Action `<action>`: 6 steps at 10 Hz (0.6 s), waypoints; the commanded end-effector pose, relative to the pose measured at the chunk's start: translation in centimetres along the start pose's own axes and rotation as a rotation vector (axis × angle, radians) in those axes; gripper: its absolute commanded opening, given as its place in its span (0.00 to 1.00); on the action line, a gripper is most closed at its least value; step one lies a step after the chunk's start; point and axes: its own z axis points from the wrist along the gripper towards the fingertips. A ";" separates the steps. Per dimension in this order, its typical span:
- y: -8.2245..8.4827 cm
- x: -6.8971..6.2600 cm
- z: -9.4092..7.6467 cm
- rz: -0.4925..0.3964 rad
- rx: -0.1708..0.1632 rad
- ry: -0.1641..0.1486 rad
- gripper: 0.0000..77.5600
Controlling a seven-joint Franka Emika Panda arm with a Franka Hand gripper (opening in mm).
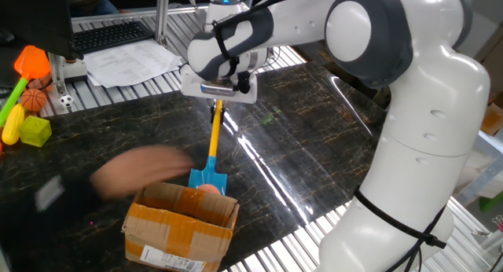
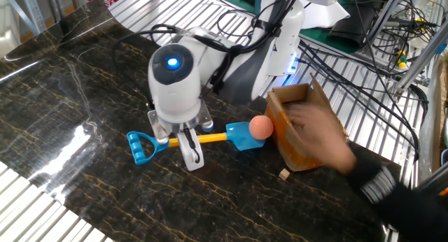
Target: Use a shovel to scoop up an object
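Note:
The shovel slants over the dark table, handle end raised, with its blue looped handle, yellow-orange shaft and blue blade. My gripper is shut on the shaft, near the handle end; it also shows in one fixed view. The salmon-orange ball sits at the blade's tip, against a cardboard box. In one fixed view only the top of the ball shows over the box edge.
A person's blurred hand moves over the box; it also shows in one fixed view. A small wooden block lies by the box. Toys stand at the far left: an orange spade head, a mini basketball, a yellow-green block.

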 end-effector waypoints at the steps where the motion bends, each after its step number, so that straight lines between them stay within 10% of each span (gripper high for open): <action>1: -0.2 0.2 0.5 -0.021 -0.012 0.016 0.02; 6: 0.0 0.2 1.9 -0.013 -0.013 0.038 0.02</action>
